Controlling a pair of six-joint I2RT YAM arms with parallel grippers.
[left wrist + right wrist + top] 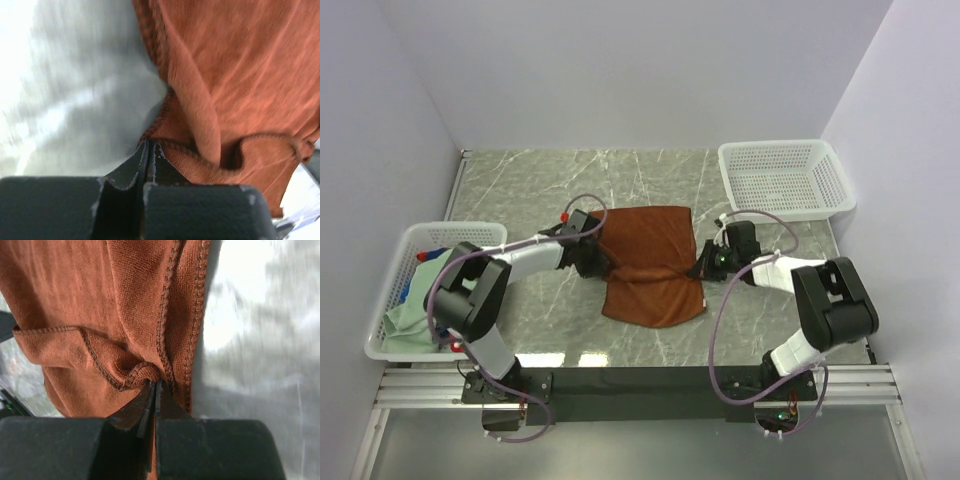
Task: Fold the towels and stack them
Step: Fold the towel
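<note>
In both wrist views the table [520,190] was blurred and the rust-brown towel [648,262] was cut off by the frame. You saw it at mid-table between the grippers: left gripper [149,150] clamped on its left edge, right gripper [155,389] clamped on its right edge.

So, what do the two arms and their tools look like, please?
Both arms have blocky black joints and white links: left arm, right arm. A loose mauve-grey cable loops along each. The left tool and right tool have black wedge-shaped fingers with whitish scuffs on the edges. A small green light shows near the right wrist.
</note>
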